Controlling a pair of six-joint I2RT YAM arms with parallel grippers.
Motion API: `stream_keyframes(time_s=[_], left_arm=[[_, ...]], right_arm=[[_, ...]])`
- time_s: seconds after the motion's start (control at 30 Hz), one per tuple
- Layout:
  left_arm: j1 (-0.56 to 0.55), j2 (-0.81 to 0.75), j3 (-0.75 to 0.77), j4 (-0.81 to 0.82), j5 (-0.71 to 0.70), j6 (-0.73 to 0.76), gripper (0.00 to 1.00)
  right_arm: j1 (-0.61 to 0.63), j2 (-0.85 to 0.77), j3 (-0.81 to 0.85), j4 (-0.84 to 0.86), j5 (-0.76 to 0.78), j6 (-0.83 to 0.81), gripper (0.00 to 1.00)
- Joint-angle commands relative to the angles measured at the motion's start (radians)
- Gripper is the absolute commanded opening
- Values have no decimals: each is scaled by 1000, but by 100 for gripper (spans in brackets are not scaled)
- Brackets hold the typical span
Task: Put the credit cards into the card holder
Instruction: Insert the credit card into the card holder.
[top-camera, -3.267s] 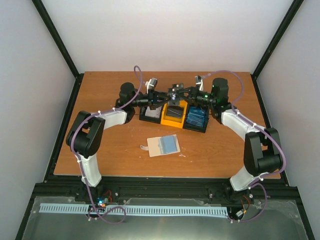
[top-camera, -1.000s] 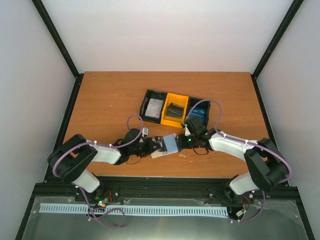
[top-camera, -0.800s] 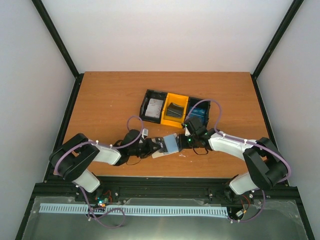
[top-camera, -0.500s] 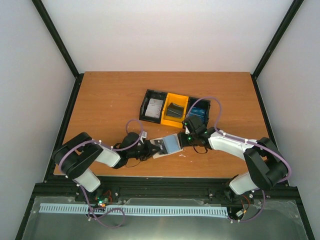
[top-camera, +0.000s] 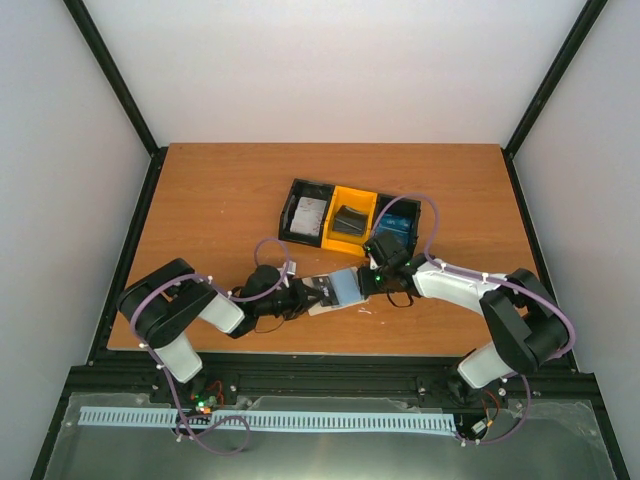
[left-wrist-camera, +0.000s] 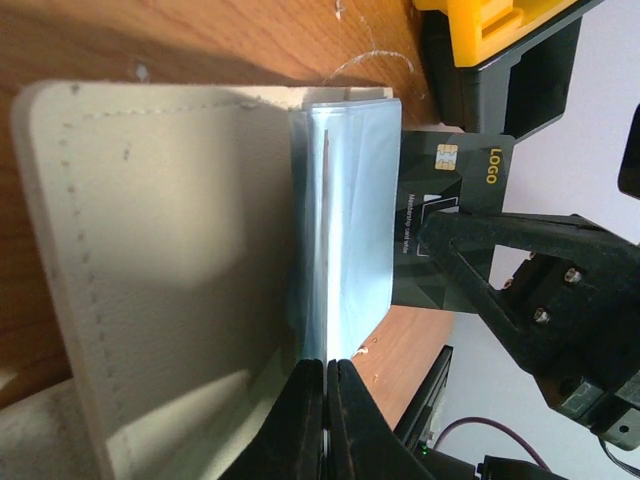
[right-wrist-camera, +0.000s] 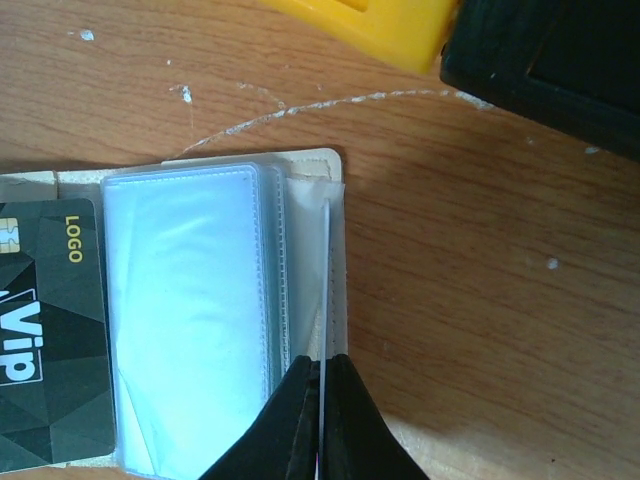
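Left wrist, right wrist views: left gripper (left-wrist-camera: 325, 362) and right gripper (right-wrist-camera: 322, 358) each pinch a thin sheet (left-wrist-camera: 326, 250) over the card holder (left-wrist-camera: 150, 250).

We see a brown wooden table (top-camera: 210, 200) ringed by a black frame (top-camera: 125, 262) and shut in by white walls (top-camera: 330, 70). Behind its middle sits a three-compartment tray (top-camera: 346, 243), black at either end and yellow in the centre, turned at a slight angle. In the right wrist view a thin curved white scratch (right-wrist-camera: 300, 108) marks the wood just beside the tray's yellow corner. Below the table's near edge lies a white slotted strip (top-camera: 300, 421).
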Motion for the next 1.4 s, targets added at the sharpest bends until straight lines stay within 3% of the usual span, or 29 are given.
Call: stream_keyframes(time_s=[0.0, 0.63, 1.37], left_arm=[[-9, 4, 2, 66, -10, 16, 1], [-6, 122, -7, 233, 40, -26, 1], [-6, 172, 82, 201, 26, -34, 1]], right_arm=[[13, 35, -5, -11, 8, -5, 3], [15, 57, -13, 6, -30, 24, 3], [16, 65, -23, 21, -64, 35, 3]])
